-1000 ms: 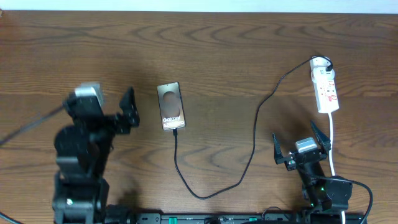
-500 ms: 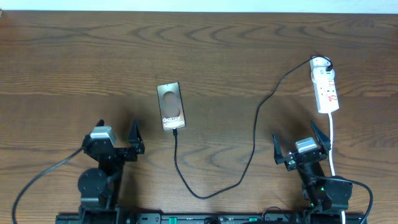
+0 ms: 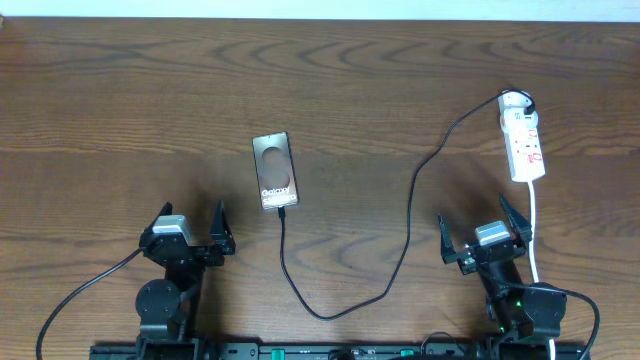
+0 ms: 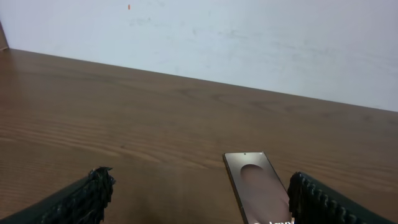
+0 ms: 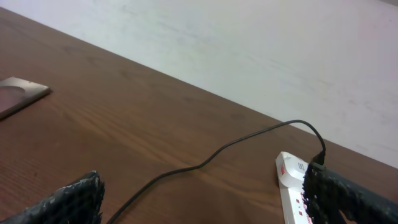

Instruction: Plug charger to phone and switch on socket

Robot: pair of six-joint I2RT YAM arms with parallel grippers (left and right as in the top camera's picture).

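The phone (image 3: 275, 171) lies flat at mid-table, dark face up with "Galaxy" lettering; it also shows in the left wrist view (image 4: 258, 186) and its corner in the right wrist view (image 5: 18, 93). The black charger cable (image 3: 408, 215) runs from the phone's near end, loops toward the front and rises to the far end of the white socket strip (image 3: 523, 140) at the right, as the right wrist view (image 5: 217, 152) also shows. The socket shows there too (image 5: 292, 186). My left gripper (image 3: 188, 225) is open and empty near the front left. My right gripper (image 3: 484, 226) is open and empty, just in front of the socket.
The socket's white cord (image 3: 535, 235) runs toward the front edge beside my right gripper. A white wall (image 4: 249, 43) stands behind the brown wooden table (image 3: 130, 90). A black rail (image 3: 330, 350) lines the front edge.
My left arm has drawn back from beside the phone to the front left and settled low, gripper open. The right arm, phone, cable and socket have not moved.
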